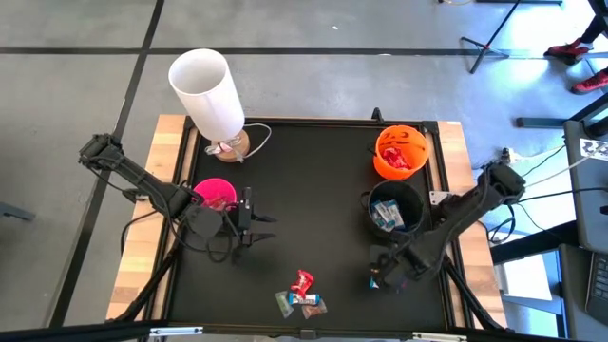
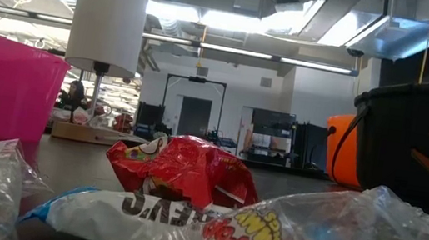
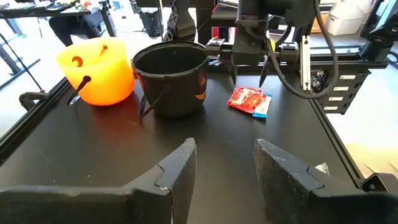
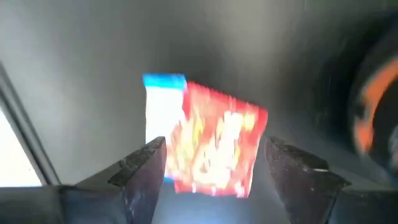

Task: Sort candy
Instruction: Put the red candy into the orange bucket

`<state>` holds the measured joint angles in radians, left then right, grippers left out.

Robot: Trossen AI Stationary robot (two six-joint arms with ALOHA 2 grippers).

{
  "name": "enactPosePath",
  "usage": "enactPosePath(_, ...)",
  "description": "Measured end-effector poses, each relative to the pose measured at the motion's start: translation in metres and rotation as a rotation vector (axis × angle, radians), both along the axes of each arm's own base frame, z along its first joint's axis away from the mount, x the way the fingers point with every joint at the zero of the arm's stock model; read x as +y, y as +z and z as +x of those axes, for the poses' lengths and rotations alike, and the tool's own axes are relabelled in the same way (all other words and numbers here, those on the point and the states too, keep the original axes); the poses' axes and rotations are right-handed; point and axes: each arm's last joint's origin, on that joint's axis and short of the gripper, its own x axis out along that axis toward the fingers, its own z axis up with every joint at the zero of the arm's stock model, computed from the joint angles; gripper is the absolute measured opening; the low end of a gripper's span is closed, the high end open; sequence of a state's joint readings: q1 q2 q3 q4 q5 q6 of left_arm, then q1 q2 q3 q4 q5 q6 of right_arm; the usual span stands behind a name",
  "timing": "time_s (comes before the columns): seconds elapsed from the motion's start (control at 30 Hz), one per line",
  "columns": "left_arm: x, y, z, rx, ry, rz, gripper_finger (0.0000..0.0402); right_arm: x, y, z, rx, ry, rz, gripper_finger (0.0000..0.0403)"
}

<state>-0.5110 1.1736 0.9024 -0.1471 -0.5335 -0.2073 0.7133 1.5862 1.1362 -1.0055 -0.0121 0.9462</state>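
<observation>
A red candy lying partly on a blue-and-white one [image 4: 211,143] rests flat on the black mat, near the black bowl [image 1: 394,207]. My right gripper [image 4: 214,177] hangs open over this pair, pointing down, one finger on each side; in the left wrist view its fingertips [image 3: 235,79] stand just above the candy [image 3: 250,101], apart from it. More candy [image 1: 302,294] lies in a small heap near the front edge, close before the low camera [image 2: 182,170]. My left gripper [image 3: 225,174] is open and holds nothing, beside the pink bowl [image 1: 216,195].
The orange bowl [image 1: 401,152] holds red candy at the far right, and the black bowl has blue-and-white candy inside. A white lamp [image 1: 209,90] on a wooden base stands at the far left. The raised frame [image 1: 445,237] of the mat runs close to my right arm.
</observation>
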Motion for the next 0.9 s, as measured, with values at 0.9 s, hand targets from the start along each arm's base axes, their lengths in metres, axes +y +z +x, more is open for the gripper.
enactPosePath(0.9,0.000,0.000,0.000,0.002,0.000,0.002,0.0153,0.010,-0.066,-0.041,0.075,-0.099,0.032,0.0222)
